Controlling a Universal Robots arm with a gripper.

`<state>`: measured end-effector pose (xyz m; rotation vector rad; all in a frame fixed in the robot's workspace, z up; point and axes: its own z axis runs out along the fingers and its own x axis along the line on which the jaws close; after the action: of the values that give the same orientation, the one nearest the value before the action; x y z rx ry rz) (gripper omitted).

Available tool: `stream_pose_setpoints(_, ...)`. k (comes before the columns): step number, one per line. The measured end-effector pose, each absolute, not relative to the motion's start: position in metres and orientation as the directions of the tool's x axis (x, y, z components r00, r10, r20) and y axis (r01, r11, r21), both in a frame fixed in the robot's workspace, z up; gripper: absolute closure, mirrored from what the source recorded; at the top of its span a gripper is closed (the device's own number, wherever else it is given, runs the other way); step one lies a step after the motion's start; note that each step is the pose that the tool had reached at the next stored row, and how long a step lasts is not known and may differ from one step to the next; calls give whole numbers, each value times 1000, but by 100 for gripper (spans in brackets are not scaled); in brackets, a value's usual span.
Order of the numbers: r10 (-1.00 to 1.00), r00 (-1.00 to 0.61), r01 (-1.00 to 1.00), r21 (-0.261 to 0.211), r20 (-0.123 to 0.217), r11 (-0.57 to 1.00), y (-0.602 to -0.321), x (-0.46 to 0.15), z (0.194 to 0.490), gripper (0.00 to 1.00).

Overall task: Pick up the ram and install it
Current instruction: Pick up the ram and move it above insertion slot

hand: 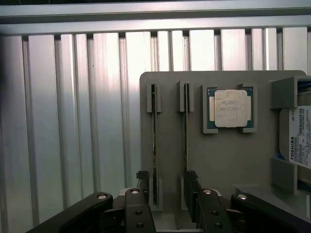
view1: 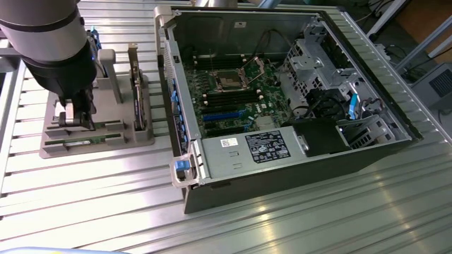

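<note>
Where my arm hangs: my arm (view1: 42,26) comes in from the top corner on the exterior view's left, with its thick grey and black wrist turned straight down.
Claw: my claw (view1: 76,123) (hand: 166,177) sits low over the holder, tips pointing down, and has hold of nothing.
Fingers: my two black fingers (hand: 142,177) stand apart, so the jaws are part open.
Holder: a flat grey holder (view1: 50,151) (hand: 218,160) lies on the table, with slots and pockets for parts.
Ram: the ram (view1: 78,141) (hand: 154,141), a thin green stick, stands on edge in the slot along the holder's outer side, next to bare table. One fingertip shows just outside it.
Second stick: a second stick (hand: 185,141) stands in the next slot, parallel to the ram. My other fingertip lines up with it; I cannot tell whether they touch.
Processor: the square silver processor (hand: 231,108) lies flat in its pocket beside the second stick.
Hard drive: the hard drive (hand: 299,136), with a white label, sits beyond the processor.
Card: a dark card (view1: 139,100) stands upright at the holder's end nearest the computer.
Computer: the open computer case (view1: 282,182) lies on the exterior view's right, well apart from my claw, with its board (view1: 240,100) exposed.
Table: the ribbed metal table (view1: 318,222) carries everything.
</note>
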<state>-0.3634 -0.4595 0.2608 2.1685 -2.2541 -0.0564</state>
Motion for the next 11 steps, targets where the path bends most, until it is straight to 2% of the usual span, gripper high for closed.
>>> stream_pose_setpoints(11,-999,-39,-999,35,-16,38,-461,-367,245,58)
